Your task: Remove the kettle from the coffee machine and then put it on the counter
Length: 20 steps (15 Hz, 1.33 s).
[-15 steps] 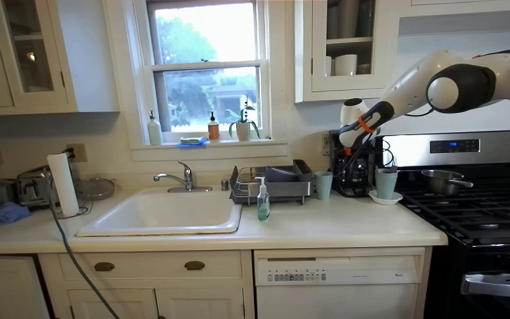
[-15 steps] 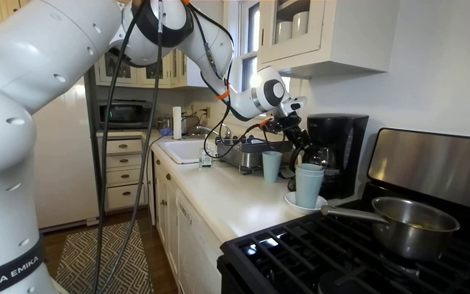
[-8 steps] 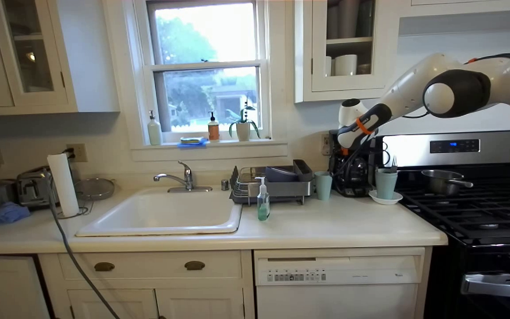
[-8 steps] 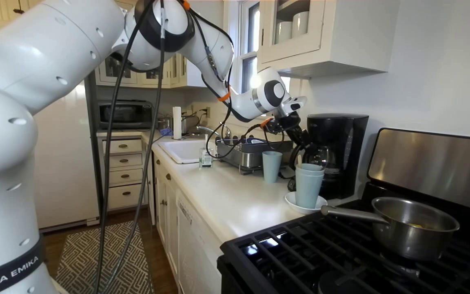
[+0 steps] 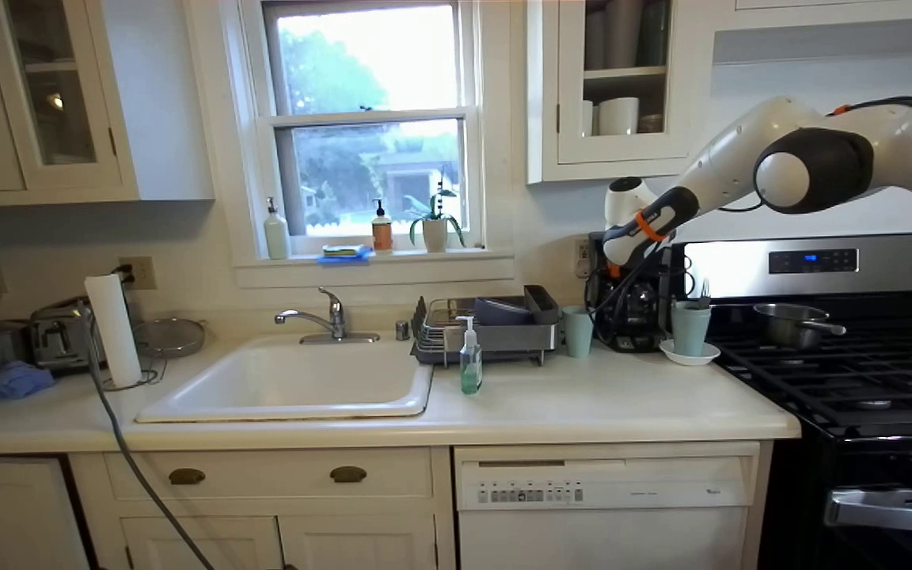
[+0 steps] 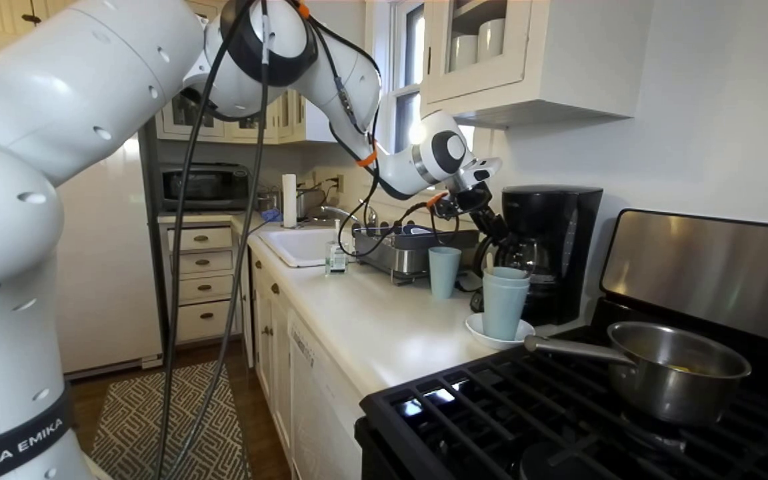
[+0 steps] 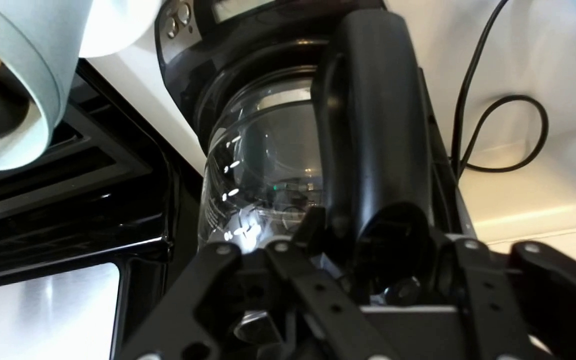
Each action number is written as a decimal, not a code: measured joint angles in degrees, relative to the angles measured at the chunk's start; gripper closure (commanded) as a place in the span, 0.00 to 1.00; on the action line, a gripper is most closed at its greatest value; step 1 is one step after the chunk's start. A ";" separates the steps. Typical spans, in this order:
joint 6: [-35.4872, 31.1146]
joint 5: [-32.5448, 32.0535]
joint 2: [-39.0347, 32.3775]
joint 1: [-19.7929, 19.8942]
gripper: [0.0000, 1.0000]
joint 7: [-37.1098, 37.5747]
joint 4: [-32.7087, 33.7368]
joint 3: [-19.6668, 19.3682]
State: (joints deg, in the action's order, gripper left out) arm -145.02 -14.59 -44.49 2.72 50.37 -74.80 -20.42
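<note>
While the kettle (image 7: pixel 268 160) is seated in the recess of the coffee machine (image 6: pixel 574 257), its black handle (image 7: pixel 388 125) is straddled by the claw (image 7: pixel 375 235): fingers (image 7: pixel 312 227) are set on either side of it, near its upper end, one of them between handle and glass. Whether the handle is pinched or merely enclosed is beyond telling from these views. The grasp is judged to be the step in hand, the transfer to the worktop (image 6: pixel 384 327) being yet to come.

If only the handle's end is taken, the glass may be swung or twisted once its weight is borne, and the hold lost. If a finger is driven against the glass during closing, the kettle may be shoved askew or cracked. If the pull is begun upward rather than straight out, the rim may be caught under the machine's overhang and the whole machine dragged along. Room is scarce too: the way out is flanked by stacked teal cups (image 6: pixel 505 310) on a white dish (image 6: pixel 481 337) and, on the other side, by a single teal cup (image 6: pixel 445 273), so either could be toppled by a sideways sweep. The arm's looped cables (image 6: pixel 357 257), hung near the single cup, could be snagged on it.
</note>
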 measured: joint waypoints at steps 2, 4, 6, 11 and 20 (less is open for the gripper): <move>0.07 0.00 0.00 -0.07 0.83 0.43 0.00 -0.09; 0.26 -0.01 -0.02 -0.26 0.78 1.01 0.00 -0.28; 1.43 -0.04 -0.02 -0.76 0.64 1.42 0.00 -0.68; 3.08 -0.21 -0.21 -1.60 0.62 1.84 0.01 -1.55; 3.85 -0.34 -0.31 -1.89 0.92 2.06 -0.03 -1.87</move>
State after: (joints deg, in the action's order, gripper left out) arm -141.17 -14.93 -44.81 0.83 52.43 -74.83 -22.29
